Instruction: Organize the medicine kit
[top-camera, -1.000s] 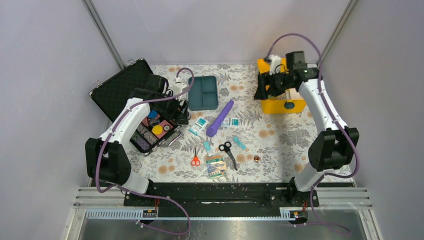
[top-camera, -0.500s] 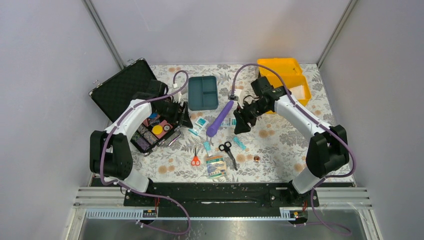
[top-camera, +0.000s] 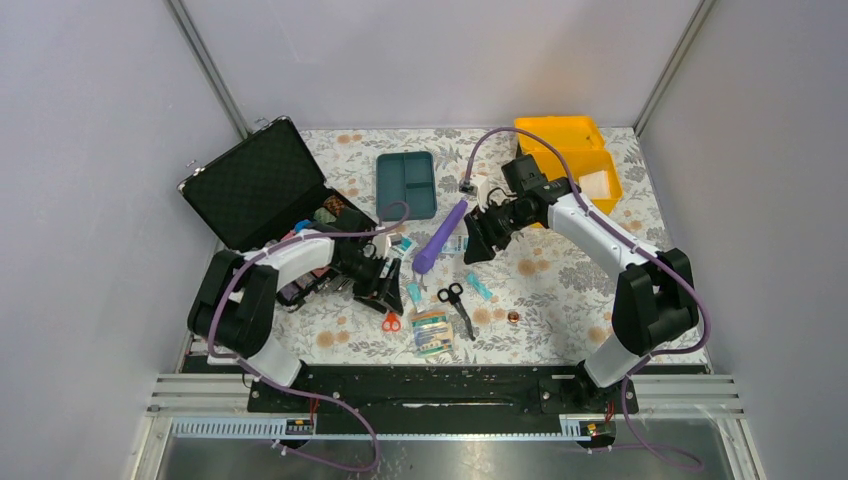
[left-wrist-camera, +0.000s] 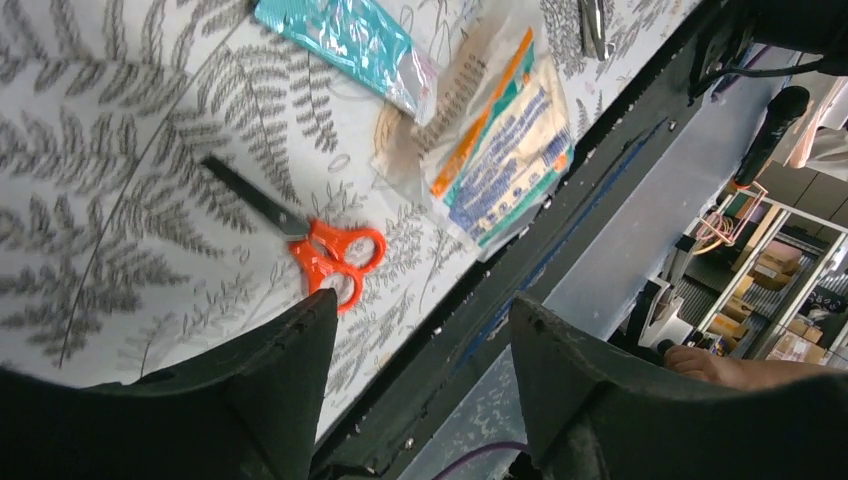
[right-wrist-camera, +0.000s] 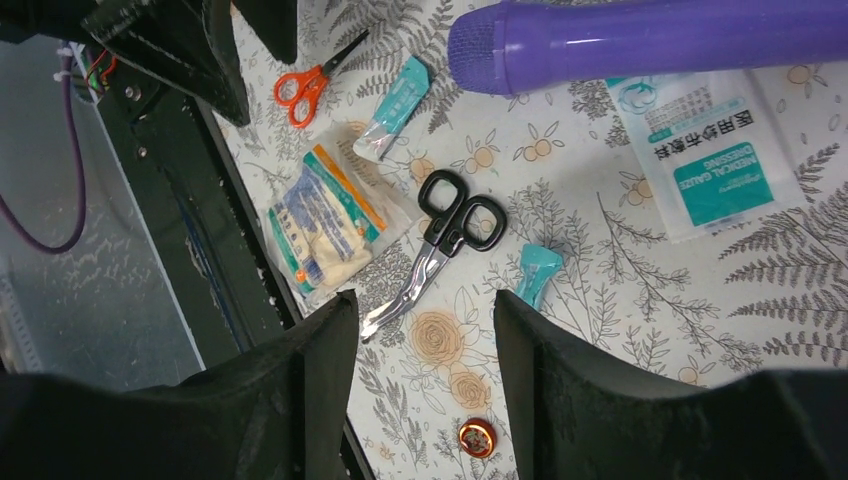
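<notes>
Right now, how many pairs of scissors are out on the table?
2. The orange-handled scissors lie left of the bandage packet, the black-handled scissors just right of it. Others may be hidden from view.

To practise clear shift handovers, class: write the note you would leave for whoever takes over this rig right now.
Left gripper: open, empty, near the orange scissors.
Right gripper: open, empty, near the black scissors.
Medicine kit: open, far right; its teal tray lies empty on the table.
Done: lid up, tray out.
Left: pack both scissors, purple microphone, gauze packet and dressing pack, refit tray, close lid.
</notes>
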